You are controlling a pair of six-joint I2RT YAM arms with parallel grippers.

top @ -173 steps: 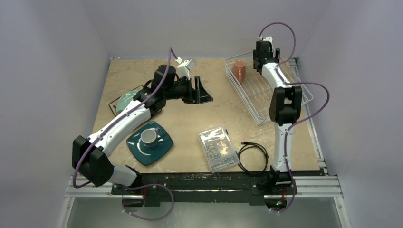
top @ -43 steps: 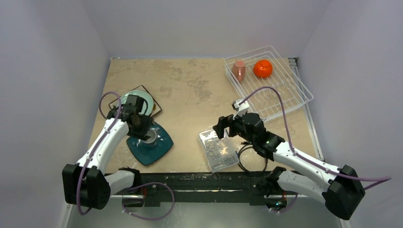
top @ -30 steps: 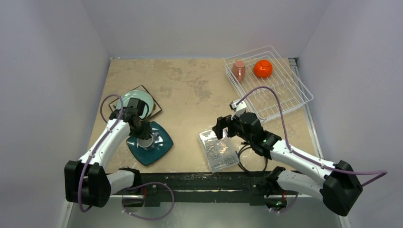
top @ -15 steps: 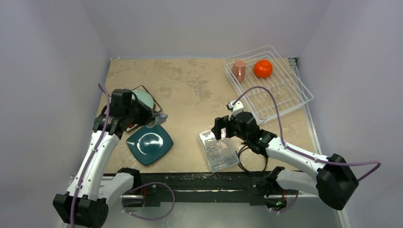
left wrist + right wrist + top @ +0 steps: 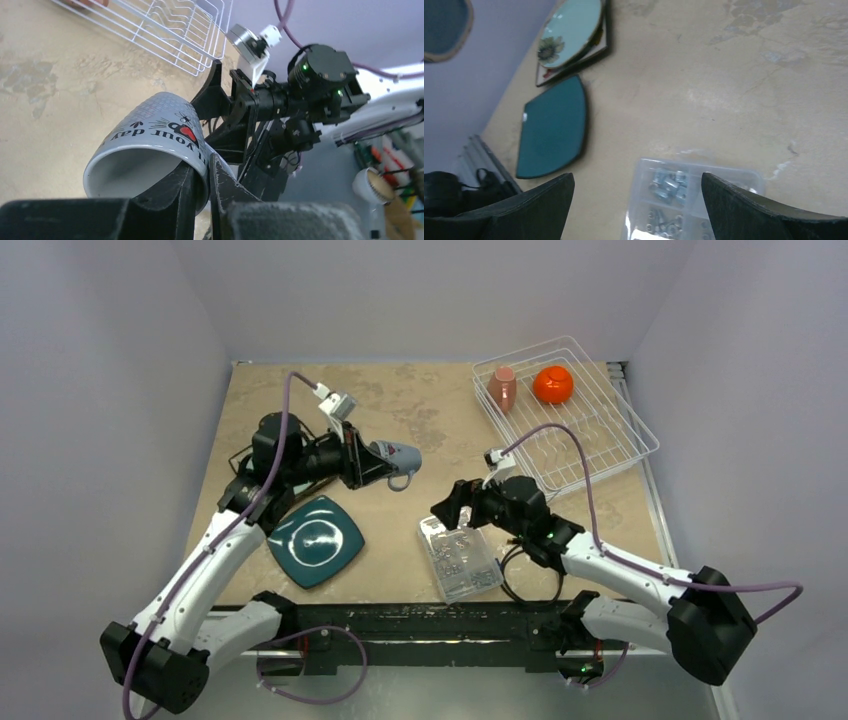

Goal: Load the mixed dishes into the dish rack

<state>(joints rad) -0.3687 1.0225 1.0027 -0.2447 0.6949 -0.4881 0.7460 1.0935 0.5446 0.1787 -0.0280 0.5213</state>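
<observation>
The left end effector [image 5: 374, 460] is clenching the rim of the small grey printed mug [image 5: 398, 455], one finger inside and one outside; the mug is hanging on its side in the air above the tan table [image 5: 430, 400], well apart from the white wire dish rack [image 5: 640, 445]; the right end effector [image 5: 448, 512] is gaping wide just above the clear plastic box [image 5: 462, 560]; the pink cup [image 5: 502, 388] and round orange bowl [image 5: 553, 384] are sitting in the rack.
</observation>
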